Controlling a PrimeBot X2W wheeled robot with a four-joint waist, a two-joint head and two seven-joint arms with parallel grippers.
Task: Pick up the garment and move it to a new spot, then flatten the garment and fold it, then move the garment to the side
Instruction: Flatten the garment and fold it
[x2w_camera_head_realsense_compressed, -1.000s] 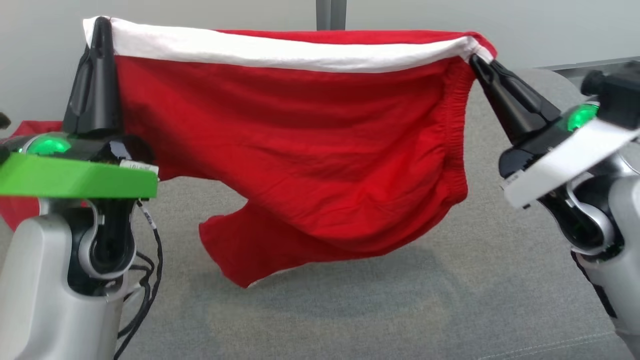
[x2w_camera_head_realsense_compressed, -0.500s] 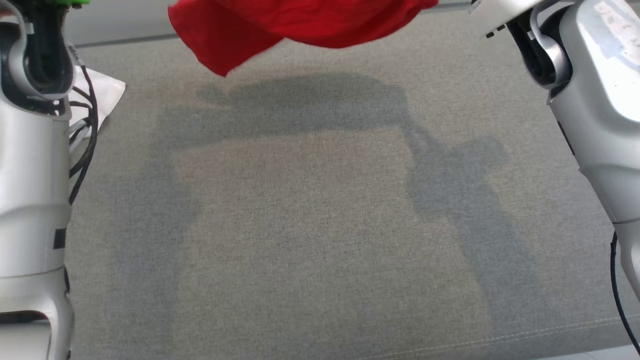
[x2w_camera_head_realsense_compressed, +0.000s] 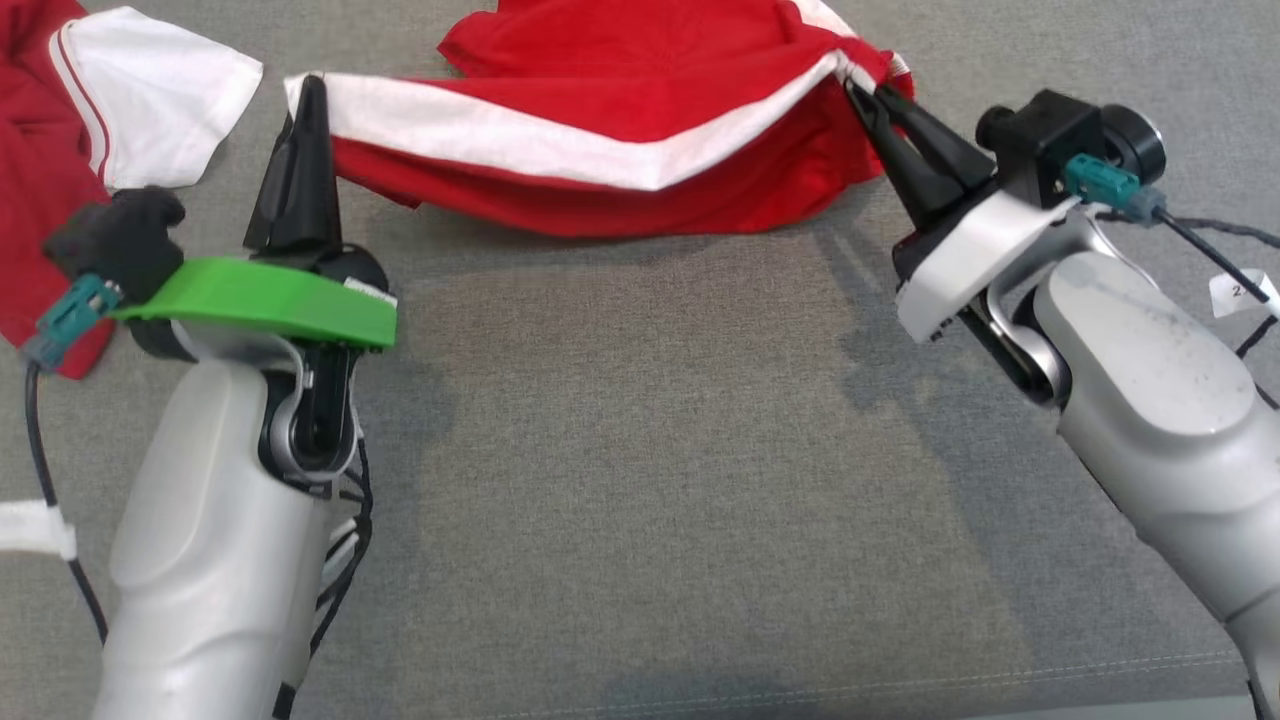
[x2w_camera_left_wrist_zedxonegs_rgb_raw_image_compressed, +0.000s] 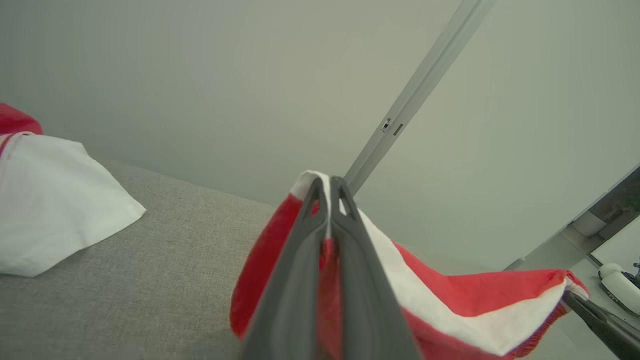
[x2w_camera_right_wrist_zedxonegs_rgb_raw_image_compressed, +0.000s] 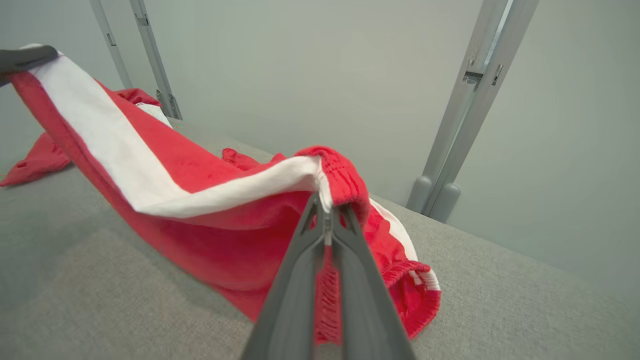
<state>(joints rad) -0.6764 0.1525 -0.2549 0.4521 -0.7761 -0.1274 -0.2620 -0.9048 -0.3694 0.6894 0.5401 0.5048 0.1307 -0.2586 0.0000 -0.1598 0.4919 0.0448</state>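
The garment (x2w_camera_head_realsense_compressed: 640, 110) is a pair of red shorts with a white side stripe. It is stretched between both grippers along the far part of the grey surface, and its lower folds lie bunched on the cloth. My left gripper (x2w_camera_head_realsense_compressed: 308, 90) is shut on the stripe's left end, seen close up in the left wrist view as gripper (x2w_camera_left_wrist_zedxonegs_rgb_raw_image_compressed: 330, 182) pinching garment (x2w_camera_left_wrist_zedxonegs_rgb_raw_image_compressed: 450, 310). My right gripper (x2w_camera_head_realsense_compressed: 852, 88) is shut on the elastic waistband corner. In the right wrist view that gripper (x2w_camera_right_wrist_zedxonegs_rgb_raw_image_compressed: 327, 202) pinches the garment (x2w_camera_right_wrist_zedxonegs_rgb_raw_image_compressed: 200, 180).
Another red-and-white piece of clothing (x2w_camera_head_realsense_compressed: 60, 130) lies at the far left, its white sleeve (x2w_camera_head_realsense_compressed: 150, 90) close to my left wrist. The grey padded surface (x2w_camera_head_realsense_compressed: 640, 450) stretches toward me to a stitched front edge (x2w_camera_head_realsense_compressed: 900, 680). A wall with metal posts (x2w_camera_right_wrist_zedxonegs_rgb_raw_image_compressed: 470, 100) stands behind.
The head camera has tilted down. The garment hung stretched in the air before; now both grippers hold it lower, and its bottom part rests on the surface.
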